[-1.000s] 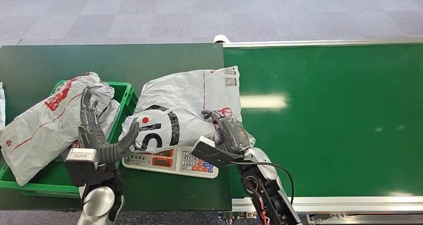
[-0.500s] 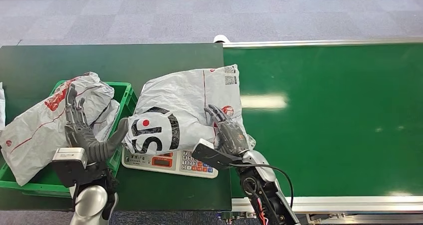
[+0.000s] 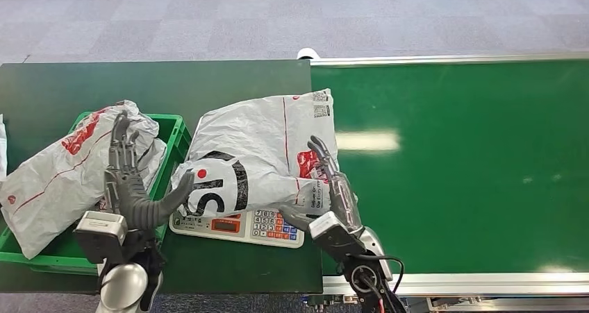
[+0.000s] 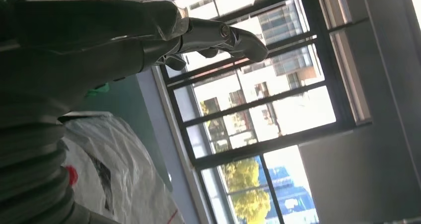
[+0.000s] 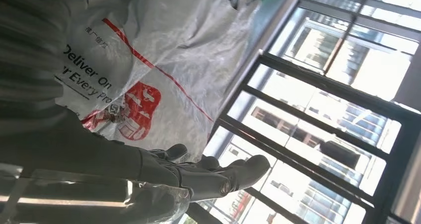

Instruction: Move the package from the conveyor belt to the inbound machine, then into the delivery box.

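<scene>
The package, a white-grey plastic mailer with black and red print, lies on the inbound machine, a white scale with a keypad. My right hand stands edge-up against the package's right side with its fingers straight, gripping nothing. My left hand is raised with fingers spread, and its thumb reaches the package's left end. In the right wrist view the package lies just beyond my straight fingers. The left wrist view has the package below my extended fingers.
The green delivery box stands left of the scale with another white mailer lying in it and spilling over its left rim. The green conveyor belt runs along the right. Scale and box sit on a dark table.
My right hand has lifted off the top of the package and turned upright beside its right edge, fingers straightened. My left hand swung left, then back toward the package's left end.
</scene>
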Available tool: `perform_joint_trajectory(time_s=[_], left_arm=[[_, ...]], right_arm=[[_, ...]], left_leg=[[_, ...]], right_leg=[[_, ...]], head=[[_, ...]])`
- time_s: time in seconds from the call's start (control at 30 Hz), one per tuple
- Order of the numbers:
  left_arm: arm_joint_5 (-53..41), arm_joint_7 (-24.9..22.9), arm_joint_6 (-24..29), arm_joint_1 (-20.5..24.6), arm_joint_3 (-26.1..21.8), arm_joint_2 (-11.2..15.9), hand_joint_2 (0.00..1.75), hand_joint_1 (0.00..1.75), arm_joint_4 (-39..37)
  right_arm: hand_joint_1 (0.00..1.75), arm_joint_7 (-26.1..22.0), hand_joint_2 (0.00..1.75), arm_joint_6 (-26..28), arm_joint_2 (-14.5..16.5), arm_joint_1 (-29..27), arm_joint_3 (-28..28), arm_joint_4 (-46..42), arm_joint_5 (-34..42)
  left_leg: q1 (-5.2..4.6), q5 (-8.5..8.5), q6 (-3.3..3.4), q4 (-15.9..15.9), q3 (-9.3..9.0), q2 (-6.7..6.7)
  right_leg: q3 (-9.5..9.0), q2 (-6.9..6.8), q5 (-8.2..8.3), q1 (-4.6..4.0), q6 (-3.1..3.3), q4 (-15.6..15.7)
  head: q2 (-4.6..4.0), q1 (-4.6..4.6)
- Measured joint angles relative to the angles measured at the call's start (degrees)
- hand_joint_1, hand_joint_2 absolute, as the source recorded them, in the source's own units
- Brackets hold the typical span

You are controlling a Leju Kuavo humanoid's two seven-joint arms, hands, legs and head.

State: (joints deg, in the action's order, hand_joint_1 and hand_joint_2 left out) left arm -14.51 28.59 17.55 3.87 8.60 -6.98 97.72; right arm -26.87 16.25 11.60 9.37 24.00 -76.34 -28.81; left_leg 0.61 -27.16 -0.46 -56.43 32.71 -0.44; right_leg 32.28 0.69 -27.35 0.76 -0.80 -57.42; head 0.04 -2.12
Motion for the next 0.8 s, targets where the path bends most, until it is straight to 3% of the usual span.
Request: perform_joint_trajectory(time_s=[0.17, 0.3, 0.53, 0.57, 0.67, 0.7, 0.8], left_arm=[[-8.54, -9.11, -8.08, 4.19, 6.84, 0.23, 1.75, 0.00, -5.43], [-11.94, -12.34, -10.07, 9.49, 11.52, -0.26, 1.75, 0.00, -14.17], [-17.10, -16.21, -11.83, 15.64, 16.65, -1.60, 1.75, 0.00, -27.11], [-18.40, -17.04, -12.12, 16.33, 17.19, -1.77, 1.75, 0.10, -28.48], [-25.27, -20.83, -12.40, 18.78, 19.17, -2.27, 1.75, 1.36, -33.39], [-28.12, -22.07, -12.15, 19.66, 19.84, -2.51, 1.75, 1.69, -35.37], [-34.40, -24.04, -11.62, 22.04, 21.24, -3.38, 1.75, 1.74, -41.66]], right_arm=[[0.00, -3.99, 1.75, -3.73, -0.62, -3.72, -0.03, -7.07, 10.67], [0.00, -7.50, 1.75, -4.20, -0.70, -4.58, -0.03, -11.24, 13.93], [0.00, -8.04, 1.75, -2.95, -1.01, -5.91, -0.16, -16.23, 15.42], [0.00, -8.04, 1.75, -2.84, -1.05, -6.02, -0.20, -16.48, 15.44], [0.00, -8.00, 1.75, -2.37, -1.24, -6.30, -0.26, -16.93, 15.00], [0.00, -7.89, 1.75, -2.07, -1.31, -6.43, -0.26, -17.07, 14.29], [0.00, -7.39, 1.75, -0.87, -1.49, -6.88, -0.15, -17.52, 11.21]], left_leg=[[-0.02, 0.02, 0.01, 0.00, -0.02, -0.09], [-0.02, 0.05, 0.01, -0.01, -0.08, -0.03], [-0.02, 0.04, 0.00, -0.01, -0.06, 0.00], [-0.02, 0.04, 0.00, -0.01, -0.05, -0.01], [-0.02, 0.04, 0.00, -0.01, -0.04, -0.03], [-0.02, 0.04, 0.00, -0.01, -0.04, -0.02], [-0.02, 0.04, 0.00, -0.01, -0.05, -0.02]], right_leg=[[-0.05, -0.10, 0.03, 0.03, 0.01, 0.02], [-0.08, -0.08, 0.07, 0.02, 0.03, 0.02], [-0.05, -0.04, 0.06, 0.02, 0.03, 0.00], [-0.04, -0.04, 0.06, 0.02, 0.03, 0.00], [-0.04, -0.05, 0.05, 0.02, 0.03, 0.00], [-0.05, -0.05, 0.05, 0.02, 0.02, 0.00], [-0.08, -0.05, 0.06, 0.02, 0.02, 0.00]], head=[[0.00, 0.00], [0.00, 0.00], [0.00, -0.01], [0.00, -0.01], [0.00, -0.02], [0.00, -0.01], [0.00, 0.00]])
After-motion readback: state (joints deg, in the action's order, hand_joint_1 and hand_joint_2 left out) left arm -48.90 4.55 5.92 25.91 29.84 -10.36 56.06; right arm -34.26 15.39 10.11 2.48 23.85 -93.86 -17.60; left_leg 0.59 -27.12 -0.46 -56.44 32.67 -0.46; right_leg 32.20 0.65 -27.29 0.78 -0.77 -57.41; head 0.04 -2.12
